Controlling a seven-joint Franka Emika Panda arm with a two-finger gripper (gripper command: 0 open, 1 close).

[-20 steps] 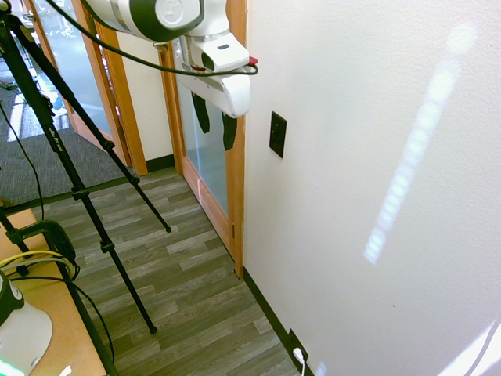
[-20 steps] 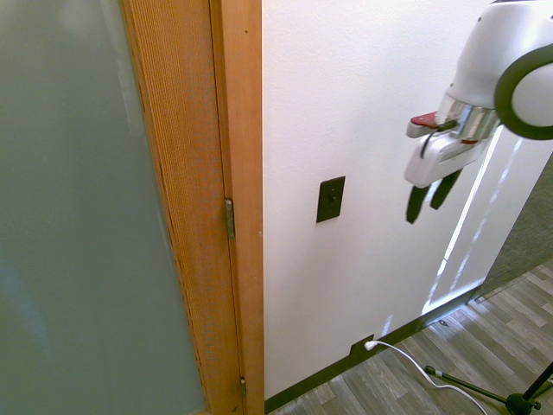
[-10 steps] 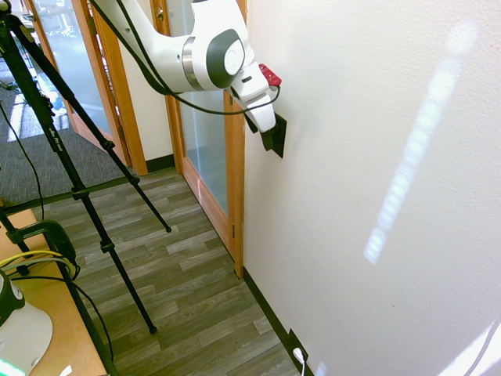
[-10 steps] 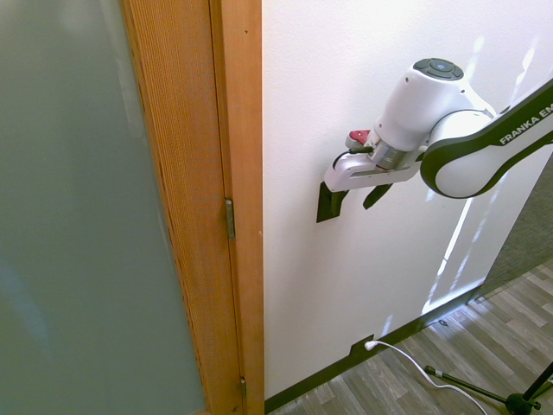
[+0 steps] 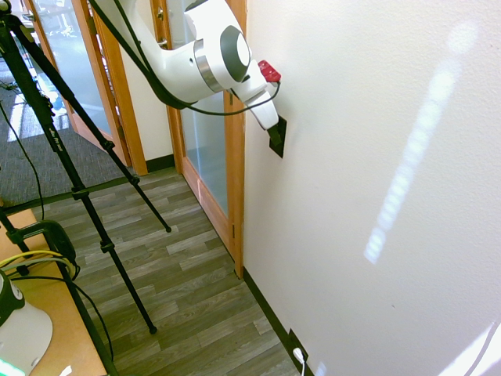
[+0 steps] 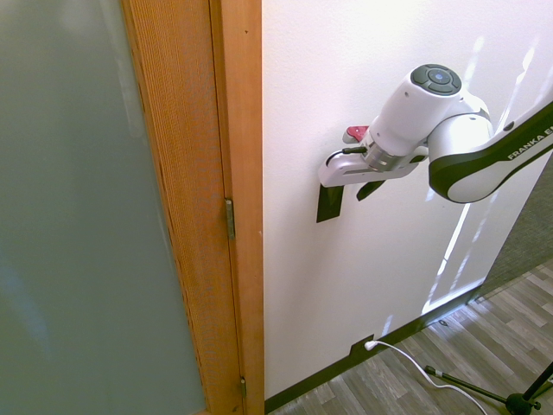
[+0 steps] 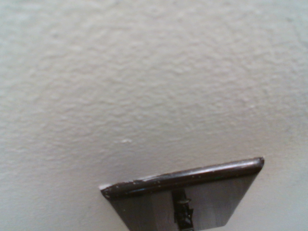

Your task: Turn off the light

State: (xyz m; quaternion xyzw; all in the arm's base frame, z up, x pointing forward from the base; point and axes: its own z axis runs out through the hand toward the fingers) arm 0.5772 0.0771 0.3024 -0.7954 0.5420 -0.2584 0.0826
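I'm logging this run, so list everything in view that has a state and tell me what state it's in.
switch plate: on the wall, upper part covered by the gripper; toggle position cannot be told.
gripper: pressed up against the switch plate; open.
white plug: plugged into the black socket plate at the baseboard.
glass door: appears closed in its wooden frame.

The gripper (image 6: pixel 350 188) covers the top part of the light (image 6: pixel 329 206). Only one dark finger (image 6: pixel 370 189) shows clearly beside the light. The light (image 7: pixel 185 197) is cut off in the wrist view.
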